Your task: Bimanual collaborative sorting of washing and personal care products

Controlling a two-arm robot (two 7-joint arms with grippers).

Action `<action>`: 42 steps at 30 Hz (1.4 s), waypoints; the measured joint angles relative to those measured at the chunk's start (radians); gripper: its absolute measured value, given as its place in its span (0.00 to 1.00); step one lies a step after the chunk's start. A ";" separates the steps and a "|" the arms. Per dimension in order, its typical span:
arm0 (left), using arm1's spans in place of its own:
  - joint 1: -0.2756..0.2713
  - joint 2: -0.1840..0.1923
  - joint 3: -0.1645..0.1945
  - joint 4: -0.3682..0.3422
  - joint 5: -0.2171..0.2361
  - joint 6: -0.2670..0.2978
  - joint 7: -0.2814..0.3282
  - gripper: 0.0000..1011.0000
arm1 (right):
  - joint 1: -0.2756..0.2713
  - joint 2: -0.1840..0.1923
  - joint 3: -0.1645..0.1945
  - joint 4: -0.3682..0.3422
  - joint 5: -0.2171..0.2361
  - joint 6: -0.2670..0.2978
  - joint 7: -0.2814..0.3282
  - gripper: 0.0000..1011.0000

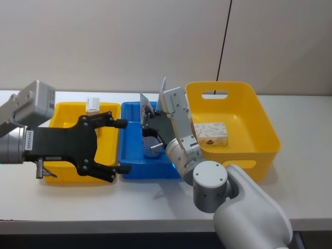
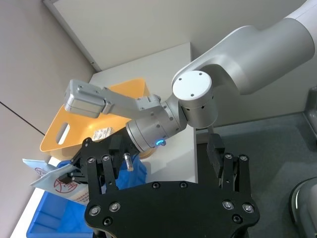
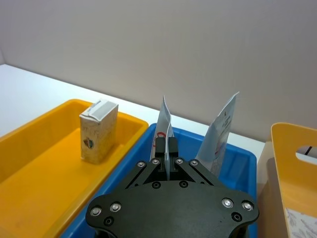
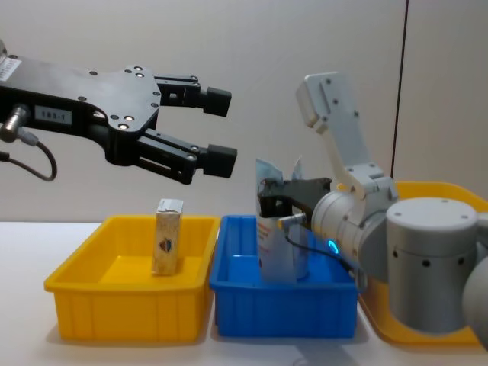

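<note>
A plain, pale beige wall (image 1: 129,41) runs behind everything, smooth and bare, evenly lit with no hard shadows. A thin dark vertical seam (image 1: 224,39) cuts down it, toward the right, and it shows again from the chest view (image 4: 402,84). The bench (image 1: 301,104) is white and flat, meeting the wall along a straight back edge. From the left wrist view the bench corner (image 2: 183,49) stands out against a grey floor (image 2: 277,134) below.
</note>
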 joint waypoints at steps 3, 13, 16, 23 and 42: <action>0.000 0.000 0.000 0.000 0.000 0.000 0.000 0.99 | -0.004 0.002 0.004 -0.016 0.000 0.000 0.005 0.00; 0.000 0.000 0.000 0.000 0.000 0.000 0.000 0.99 | -0.022 0.012 0.017 -0.112 0.014 0.020 0.046 0.00; 0.000 0.000 0.000 0.000 0.000 0.000 0.000 0.99 | -0.033 0.018 0.020 -0.154 0.024 0.036 0.066 0.00; 0.000 0.000 0.000 0.000 0.000 0.000 0.000 0.99 | -0.067 0.038 0.025 -0.276 0.047 0.081 0.108 0.00; 0.000 0.000 0.000 0.000 0.000 0.000 0.000 0.99 | -0.175 0.123 0.075 -0.600 0.124 0.195 0.172 0.00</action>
